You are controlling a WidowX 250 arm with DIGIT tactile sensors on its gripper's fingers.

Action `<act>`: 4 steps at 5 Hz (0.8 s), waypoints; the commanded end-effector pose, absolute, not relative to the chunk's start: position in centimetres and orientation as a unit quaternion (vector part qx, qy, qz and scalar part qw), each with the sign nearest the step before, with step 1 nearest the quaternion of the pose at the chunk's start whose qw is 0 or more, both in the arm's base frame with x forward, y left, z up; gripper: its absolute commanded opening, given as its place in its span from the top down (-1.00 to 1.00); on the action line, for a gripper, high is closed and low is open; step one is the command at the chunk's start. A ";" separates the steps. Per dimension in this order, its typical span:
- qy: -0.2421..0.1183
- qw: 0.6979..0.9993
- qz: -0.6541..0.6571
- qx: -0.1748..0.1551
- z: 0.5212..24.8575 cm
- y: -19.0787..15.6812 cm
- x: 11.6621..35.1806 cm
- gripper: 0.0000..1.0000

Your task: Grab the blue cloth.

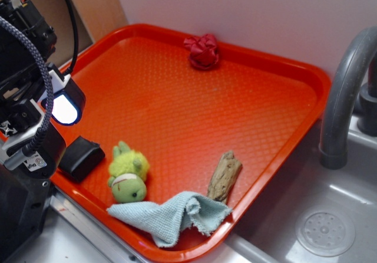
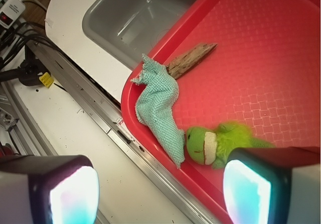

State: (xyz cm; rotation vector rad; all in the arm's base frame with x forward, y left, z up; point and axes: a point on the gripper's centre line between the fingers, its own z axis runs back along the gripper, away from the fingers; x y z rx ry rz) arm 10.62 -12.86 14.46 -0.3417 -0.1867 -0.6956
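The blue cloth is a pale blue-green woven rag, crumpled on the front rim of the red tray. In the wrist view the cloth lies along the tray's edge. My gripper hangs at the tray's left edge, left of the cloth and apart from it. Its jaws stand wide open and empty. In the wrist view my gripper has one fingertip over the white counter and the other over the tray.
A green plush toy lies between my gripper and the cloth, touching the cloth's end. A piece of wood lies behind the cloth. A red fabric bundle sits at the tray's far edge. A sink and grey faucet stand at the right.
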 end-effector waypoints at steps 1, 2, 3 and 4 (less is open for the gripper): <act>-0.058 0.920 -0.365 -0.131 10.0 -17.4 12.2 -1.00; -0.064 0.907 -0.401 -0.108 6.4 -19.7 12.2 -1.00; -0.056 0.899 -0.424 -0.095 3.7 -20.4 12.7 -1.00; -0.046 0.898 -0.431 -0.079 2.2 -20.6 13.3 -1.00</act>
